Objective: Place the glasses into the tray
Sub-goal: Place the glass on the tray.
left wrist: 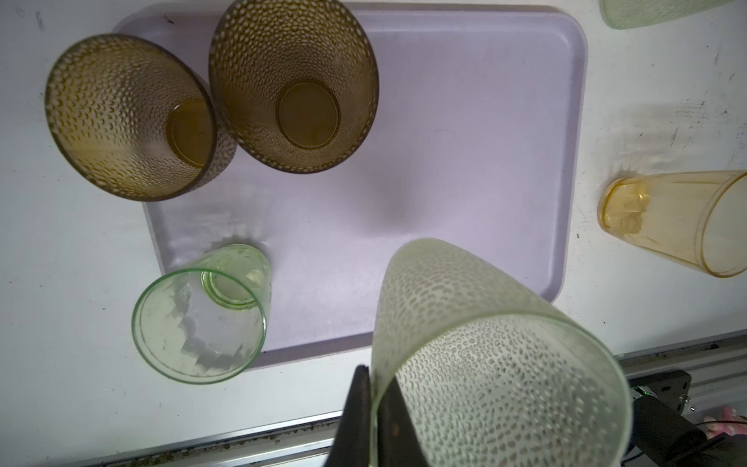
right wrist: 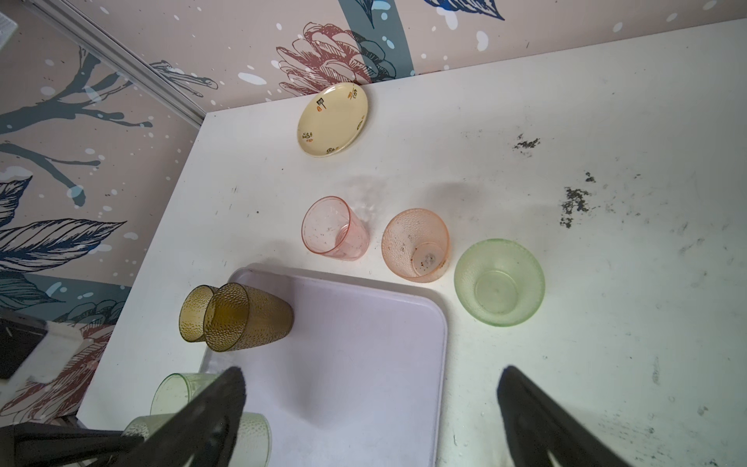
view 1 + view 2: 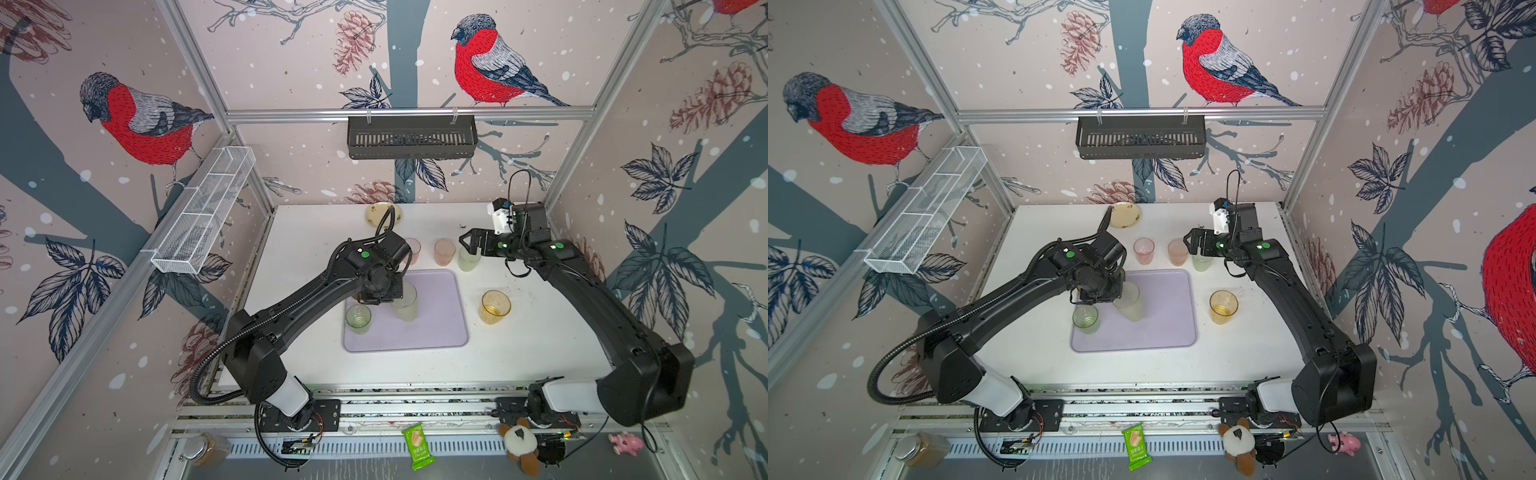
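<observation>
Left wrist shows claw (image 1: 376, 380) pinching frosted glass (image 1: 485, 343).

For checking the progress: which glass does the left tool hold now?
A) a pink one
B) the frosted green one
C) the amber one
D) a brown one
B: the left tool is closed on the rim of the frosted green glass.

Eight glasses (image 3: 495, 306), one tray (image 3: 436, 332), one plate (image 2: 332, 119) — two baskets (image 3: 411, 137)
</observation>
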You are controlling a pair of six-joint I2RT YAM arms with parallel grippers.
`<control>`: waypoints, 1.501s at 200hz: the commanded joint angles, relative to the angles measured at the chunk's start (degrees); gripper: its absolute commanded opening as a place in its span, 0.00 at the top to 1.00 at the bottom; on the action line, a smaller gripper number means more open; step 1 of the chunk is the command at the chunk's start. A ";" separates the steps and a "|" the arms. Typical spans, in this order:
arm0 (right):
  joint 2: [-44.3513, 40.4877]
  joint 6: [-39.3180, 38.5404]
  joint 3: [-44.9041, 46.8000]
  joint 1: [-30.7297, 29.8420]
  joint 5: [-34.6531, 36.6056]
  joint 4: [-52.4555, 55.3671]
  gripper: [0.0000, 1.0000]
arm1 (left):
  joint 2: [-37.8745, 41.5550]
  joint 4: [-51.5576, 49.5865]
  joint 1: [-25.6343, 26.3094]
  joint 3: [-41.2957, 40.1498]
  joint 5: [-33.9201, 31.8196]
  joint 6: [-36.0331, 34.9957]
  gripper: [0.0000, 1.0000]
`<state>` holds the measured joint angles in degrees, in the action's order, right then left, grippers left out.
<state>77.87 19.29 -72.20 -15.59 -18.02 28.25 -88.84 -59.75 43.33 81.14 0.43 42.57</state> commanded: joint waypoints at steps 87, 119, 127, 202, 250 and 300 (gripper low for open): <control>0.28 -0.26 -1.10 -0.31 0.62 -0.21 0.02 | -1.14 -0.02 0.24 -6.22 -5.85 3.85 1.00; 0.17 -0.30 -1.26 -0.66 0.79 -0.13 0.02 | -2.90 0.77 0.13 -6.64 -7.72 5.30 1.00; 0.18 -0.26 -1.18 -0.66 0.79 -0.01 0.02 | -3.49 0.77 0.18 -6.48 -8.11 5.26 1.00; 0.45 -0.45 -1.29 -0.74 0.88 0.06 0.02 | -4.76 1.82 0.16 -8.10 -9.04 5.51 1.00; 0.49 -0.64 -1.27 -0.69 0.99 0.03 0.02 | -4.46 1.35 0.13 -8.48 -9.04 5.42 1.00; 0.45 -0.62 -1.36 -0.70 1.21 -0.03 0.02 | -4.15 -0.62 0.16 -8.10 -9.96 4.81 1.00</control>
<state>78.35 19.29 -73.08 -16.21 -17.43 28.42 -92.79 -56.05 43.44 73.25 -7.75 47.16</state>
